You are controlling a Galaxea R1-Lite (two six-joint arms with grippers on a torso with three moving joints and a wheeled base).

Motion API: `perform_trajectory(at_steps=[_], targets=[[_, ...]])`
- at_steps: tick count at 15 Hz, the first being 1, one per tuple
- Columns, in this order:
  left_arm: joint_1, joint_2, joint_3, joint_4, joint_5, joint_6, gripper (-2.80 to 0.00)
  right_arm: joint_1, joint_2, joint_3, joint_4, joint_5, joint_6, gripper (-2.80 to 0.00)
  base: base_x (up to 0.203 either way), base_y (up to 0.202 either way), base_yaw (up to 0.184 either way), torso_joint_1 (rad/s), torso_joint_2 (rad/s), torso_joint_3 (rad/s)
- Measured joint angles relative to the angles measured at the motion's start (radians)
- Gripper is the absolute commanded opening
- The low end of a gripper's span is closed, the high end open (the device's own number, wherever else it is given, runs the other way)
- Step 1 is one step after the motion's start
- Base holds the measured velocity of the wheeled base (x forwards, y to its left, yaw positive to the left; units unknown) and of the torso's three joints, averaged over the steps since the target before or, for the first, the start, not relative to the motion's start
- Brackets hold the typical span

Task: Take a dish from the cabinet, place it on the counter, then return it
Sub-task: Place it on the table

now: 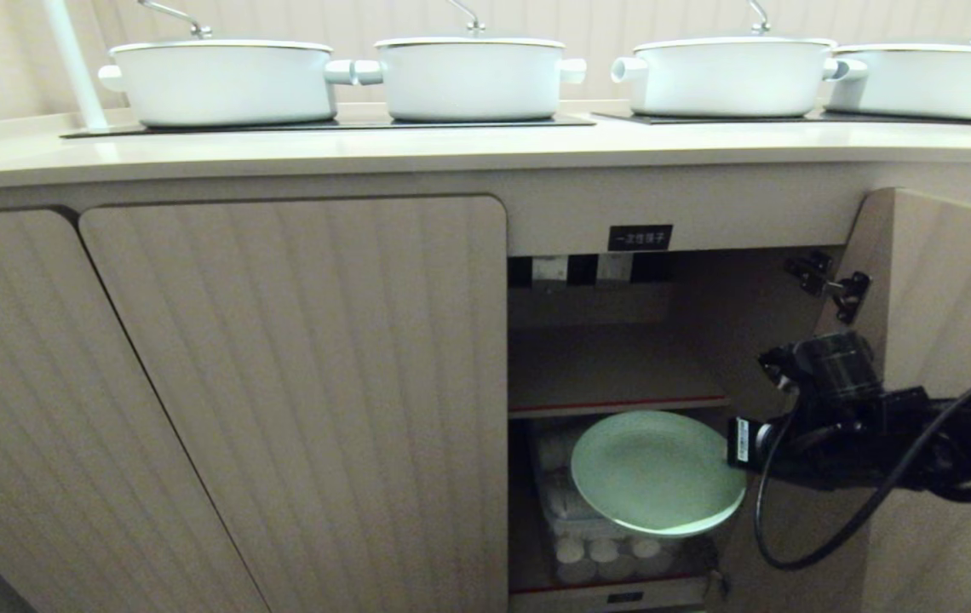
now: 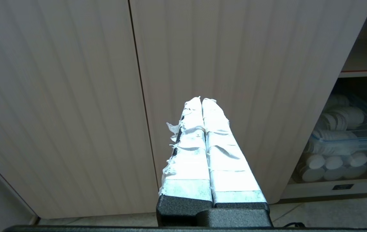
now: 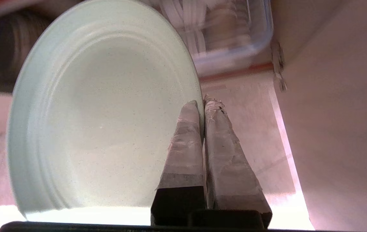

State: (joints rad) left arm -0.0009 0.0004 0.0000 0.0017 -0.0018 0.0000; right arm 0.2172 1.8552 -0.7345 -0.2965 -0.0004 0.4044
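Right gripper [image 3: 202, 104]: pressed together on the rim of the dish [image 1: 656, 471] — one taped finger over the upper face, the other under the edge, as the right wrist view shows.
Right arm: reaches in from the right, level with the lower part of the open cabinet [image 1: 605, 366].
Dish: pale mint-green, held in the air at the cabinet's mouth, below the inner shelf [image 1: 613, 400] and in front of a clear box [image 1: 571, 511] of white round pieces; tilted, its near edge lower.
Cabinet door [image 1: 945, 358]: swung open to the right, hinge showing at its upper inner corner.
Label [image 1: 640, 237]: small and black with white characters, on the front panel above the opening.
Counter [image 1: 451, 153]: above the cabinet — four white lidded pots [image 1: 226, 81] stand on the black hob panels [image 1: 324, 125].
Left gripper [image 2: 202, 101]: taped fingers closed against each other with nothing between them, parked facing the closed ribbed doors [image 2: 235, 64].
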Motion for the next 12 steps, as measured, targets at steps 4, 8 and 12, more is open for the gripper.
perform_trajectory(at_steps=[4,8,12], targets=[[0.000,0.000,0.000,0.000,0.000,0.000,-2.80,0.000,-0.083,0.101,0.000,0.003,0.000,-2.80,0.000,0.000,0.000,0.000,0.00,0.000],[0.000,0.000,0.000,0.000,0.001,0.000,-2.80,-0.001,-0.183,0.190,0.001,0.035,-0.001,-2.80,0.000,0.000,0.000,0.000,0.00,0.000],[0.000,0.000,0.000,0.000,0.000,0.000,-2.80,-0.001,-0.281,0.294,0.001,0.037,-0.002,-2.80,0.000,0.000,0.000,0.000,0.00,0.000]])
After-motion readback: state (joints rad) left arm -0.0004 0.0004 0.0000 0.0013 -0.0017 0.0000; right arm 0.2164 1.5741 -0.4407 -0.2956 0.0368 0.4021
